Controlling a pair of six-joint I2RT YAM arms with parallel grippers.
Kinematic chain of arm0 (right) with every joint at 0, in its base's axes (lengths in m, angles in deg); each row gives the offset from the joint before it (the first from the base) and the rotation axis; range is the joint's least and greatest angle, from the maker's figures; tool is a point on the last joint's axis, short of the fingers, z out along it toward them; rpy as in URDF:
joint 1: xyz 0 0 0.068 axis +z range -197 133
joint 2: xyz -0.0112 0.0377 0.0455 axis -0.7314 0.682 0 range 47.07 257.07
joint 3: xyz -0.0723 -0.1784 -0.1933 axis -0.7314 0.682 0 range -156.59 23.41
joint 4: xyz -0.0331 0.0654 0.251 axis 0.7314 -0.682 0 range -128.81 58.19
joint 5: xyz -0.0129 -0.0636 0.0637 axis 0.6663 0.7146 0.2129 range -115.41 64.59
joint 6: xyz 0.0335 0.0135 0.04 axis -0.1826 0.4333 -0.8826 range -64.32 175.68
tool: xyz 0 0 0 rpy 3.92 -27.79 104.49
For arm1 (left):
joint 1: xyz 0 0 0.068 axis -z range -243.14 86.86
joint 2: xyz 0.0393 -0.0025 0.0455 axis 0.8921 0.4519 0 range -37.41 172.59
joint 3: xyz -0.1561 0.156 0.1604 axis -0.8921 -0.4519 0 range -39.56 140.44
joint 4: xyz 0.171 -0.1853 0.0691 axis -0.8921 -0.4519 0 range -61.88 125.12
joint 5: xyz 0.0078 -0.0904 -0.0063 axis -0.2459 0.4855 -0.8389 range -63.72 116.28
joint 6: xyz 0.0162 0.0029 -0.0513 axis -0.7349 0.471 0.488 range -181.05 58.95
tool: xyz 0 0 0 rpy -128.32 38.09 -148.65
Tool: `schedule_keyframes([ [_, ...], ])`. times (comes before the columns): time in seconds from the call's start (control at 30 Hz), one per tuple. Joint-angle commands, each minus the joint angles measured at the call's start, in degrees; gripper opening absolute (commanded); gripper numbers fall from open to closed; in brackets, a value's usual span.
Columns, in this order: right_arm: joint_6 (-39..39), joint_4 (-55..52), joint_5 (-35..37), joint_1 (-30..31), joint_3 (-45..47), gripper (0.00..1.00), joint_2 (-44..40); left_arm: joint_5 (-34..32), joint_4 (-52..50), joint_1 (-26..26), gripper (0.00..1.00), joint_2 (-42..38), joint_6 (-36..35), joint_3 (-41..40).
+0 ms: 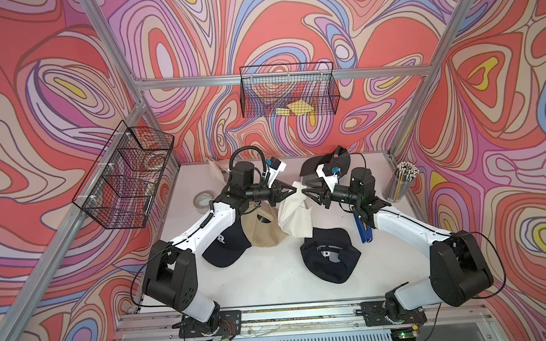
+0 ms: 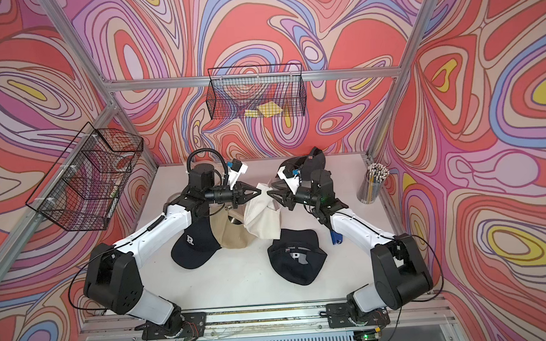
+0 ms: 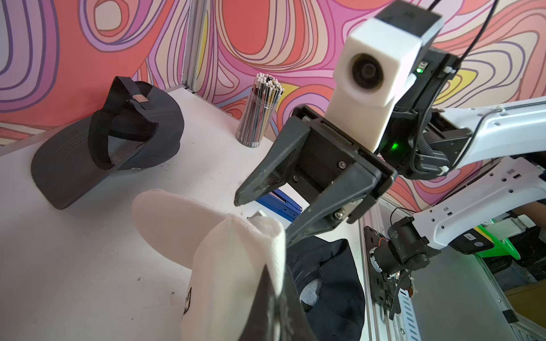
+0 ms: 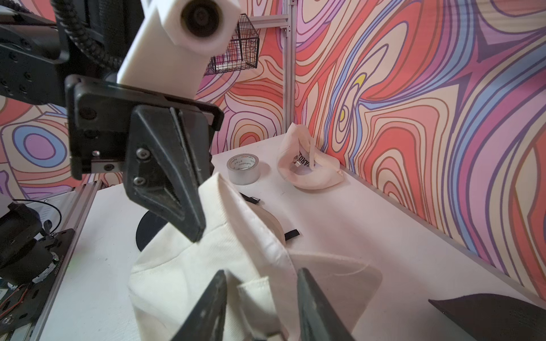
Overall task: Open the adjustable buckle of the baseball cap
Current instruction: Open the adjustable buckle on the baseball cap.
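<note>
Clenching the lifted white cap (image 1: 294, 217), the left fingers (image 1: 285, 190) face right fingers (image 4: 207, 307) spread around a flap of it.

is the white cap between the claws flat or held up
Held up: left claw, shut, pinches the raised edge of the cream fabric baseball cap.

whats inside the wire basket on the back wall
On the floor of the wire basket lie yellow flat pieces, right of its middle. The mesh front blurs them, so what they are is unclear.

Swirl-patterned walls (image 1: 289, 23), aluminium frame (image 1: 228, 80), white tabletop (image 1: 264, 274), wire baskets (image 1: 288, 90)
</note>
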State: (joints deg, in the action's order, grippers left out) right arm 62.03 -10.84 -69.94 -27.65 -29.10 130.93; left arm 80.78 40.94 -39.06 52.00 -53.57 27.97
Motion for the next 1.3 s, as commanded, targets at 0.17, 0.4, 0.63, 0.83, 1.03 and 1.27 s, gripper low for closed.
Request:
schedule_keyframes([
  [0.17, -3.73, -0.33, 6.14, 0.40, -1.14, 0.39, 1.66, 0.89, 0.79, 0.36, 0.00, -0.90, -1.64, 1.12],
  [0.4, -4.87, -3.77, 12.43, 0.30, -2.07, 0.34, 1.06, 0.12, 0.94, 0.42, 0.00, -1.10, -1.73, 1.03],
  [0.63, -5.91, -2.48, 10.67, 0.36, -1.14, 0.28, -0.16, -0.09, 2.29, 0.36, 0.00, -0.28, -0.68, 1.03],
  [0.83, -6.74, -0.79, 8.55, 0.36, 0.03, 0.28, -0.22, -0.13, 3.44, 0.44, 0.00, 0.23, 0.37, 1.20],
  [1.03, -13.08, 2.85, 7.26, 0.39, 0.04, 0.30, 1.20, 0.57, 4.19, 0.71, 0.00, 0.92, 0.95, 1.12],
  [1.27, -19.76, 4.34, 7.84, 0.42, -0.40, 0.29, 2.50, 0.36, 4.17, 0.85, 0.00, 0.61, 0.78, 1.20],
])
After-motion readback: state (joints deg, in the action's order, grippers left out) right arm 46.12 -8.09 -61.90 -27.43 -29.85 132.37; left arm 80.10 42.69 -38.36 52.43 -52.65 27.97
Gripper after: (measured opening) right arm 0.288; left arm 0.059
